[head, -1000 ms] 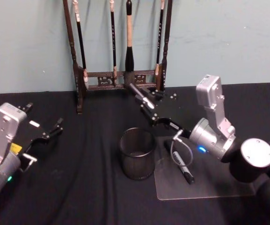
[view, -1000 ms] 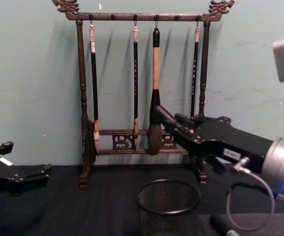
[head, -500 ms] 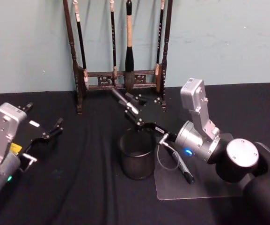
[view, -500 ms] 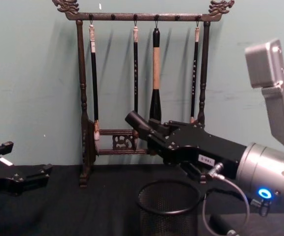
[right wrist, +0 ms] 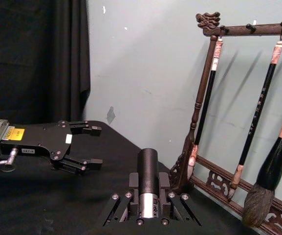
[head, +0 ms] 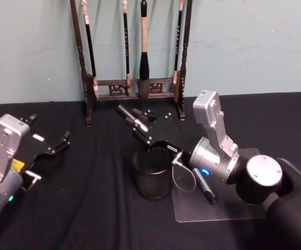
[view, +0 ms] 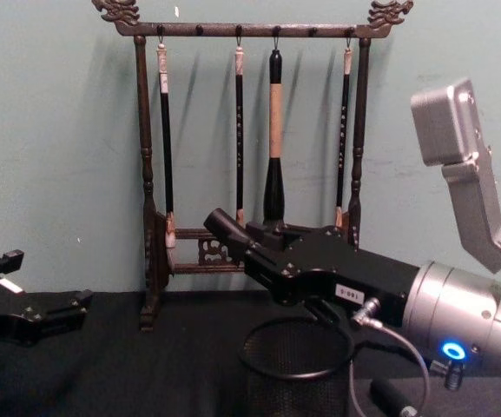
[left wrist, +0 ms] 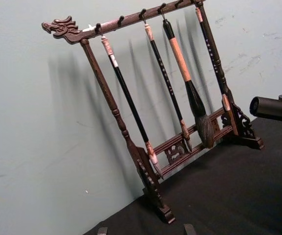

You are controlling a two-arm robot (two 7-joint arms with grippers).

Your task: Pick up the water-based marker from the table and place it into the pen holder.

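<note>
My right gripper (head: 142,130) is shut on a black marker (head: 127,113), held nearly level with its tip pointing left. It hangs just above the back rim of the pen holder (head: 151,185), a black mesh cup at the table's middle. In the chest view the marker (view: 218,223) sticks out of the gripper (view: 254,248) above the pen holder (view: 276,391). In the right wrist view the marker (right wrist: 148,169) sits clamped between the fingers (right wrist: 133,188). A second dark marker (head: 204,186) lies on a clear sheet. My left gripper (head: 61,143) rests open at the left.
A tall dark wooden brush rack (head: 134,52) with several hanging brushes stands at the back, close behind the right gripper. The clear sheet (head: 228,208) lies right of the holder, under the right arm. Black cloth (head: 87,208) covers the table.
The right arm has carried the marker a little leftward, at about the same height. The left arm has stayed put.
</note>
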